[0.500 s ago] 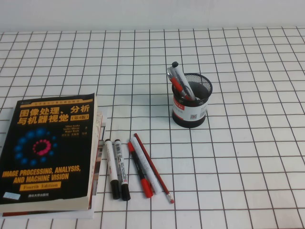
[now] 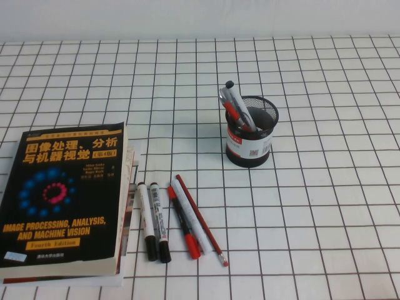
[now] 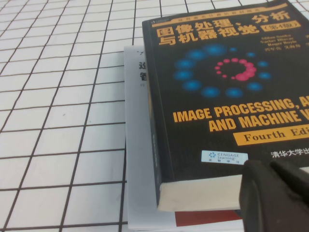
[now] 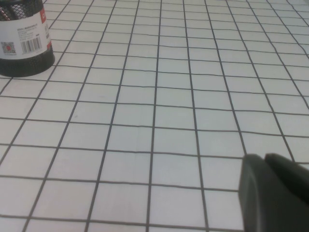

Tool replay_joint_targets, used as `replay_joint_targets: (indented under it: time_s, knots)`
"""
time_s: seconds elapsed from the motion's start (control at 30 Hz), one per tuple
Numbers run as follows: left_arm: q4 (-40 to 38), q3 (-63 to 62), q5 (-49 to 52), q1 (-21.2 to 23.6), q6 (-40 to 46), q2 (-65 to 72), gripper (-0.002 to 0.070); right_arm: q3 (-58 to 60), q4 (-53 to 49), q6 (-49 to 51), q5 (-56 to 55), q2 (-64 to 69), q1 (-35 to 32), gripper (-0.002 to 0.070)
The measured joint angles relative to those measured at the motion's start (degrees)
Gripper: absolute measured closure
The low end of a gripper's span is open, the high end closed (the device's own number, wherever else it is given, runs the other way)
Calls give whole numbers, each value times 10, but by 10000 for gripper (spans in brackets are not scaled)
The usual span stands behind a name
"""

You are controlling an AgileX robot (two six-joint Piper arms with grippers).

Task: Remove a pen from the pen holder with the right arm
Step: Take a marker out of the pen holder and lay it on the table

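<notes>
1. The left gripper [image 3: 270,165] hangs low over the near edge of a thick black-covered textbook [image 3: 227,96]. It is outside the high view, and I cannot tell whether it is clenched or released.
2. The right gripper [image 4: 264,159] is also outside the high view. It hovers low over bare squares of the white, black-gridded table [image 4: 154,121], its jaws clenched on nothing and pointing towards the far side.
3. In the high view the textbook [image 2: 62,194] lies flat at about 8 o'clock on the table [image 2: 325,219], on top of a thinner white and red book [image 2: 128,206].
4. Just beside the textbook, at its 3 o'clock, lie two white markers with black caps [image 2: 154,222], a red pen [image 2: 183,222], a white pen [image 2: 195,222] and a red pencil [image 2: 203,222], side by side.
5. Farther off, at about 1 o'clock from these, a black mesh pen holder [image 2: 251,139] stands upright.
6. A few pens [image 2: 232,103] still stand in it, leaning towards 11 o'clock. The holder [image 4: 24,43] is well apart from the right gripper.
</notes>
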Motion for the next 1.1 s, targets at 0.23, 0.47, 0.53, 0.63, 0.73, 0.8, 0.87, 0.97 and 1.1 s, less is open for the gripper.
replay_joint_targets:
  time_s: [0.23, 0.47, 0.53, 0.63, 0.73, 0.8, 0.87, 0.97, 1.1]
  knots:
    - [0, 0, 0, 0, 0, 0, 679, 0, 0, 0, 0, 0, 0, 692]
    - [0, 0, 0, 0, 0, 0, 679, 0, 0, 0, 0, 0, 0, 692]
    - [0, 0, 0, 0, 0, 0, 679, 0, 0, 0, 0, 0, 0, 692]
    - [0, 0, 0, 0, 0, 0, 679, 0, 0, 0, 0, 0, 0, 692]
    - [0, 0, 0, 0, 0, 0, 679, 0, 0, 0, 0, 0, 0, 692]
    - [0, 0, 0, 0, 0, 0, 679, 0, 0, 0, 0, 0, 0, 692]
    - [0, 0, 0, 0, 0, 0, 679, 0, 0, 0, 0, 0, 0, 692]
    - [0, 0, 0, 0, 0, 0, 679, 0, 0, 0, 0, 0, 0, 692]
    - [0, 0, 0, 0, 0, 0, 679, 0, 27, 1, -19, 0, 0, 692]
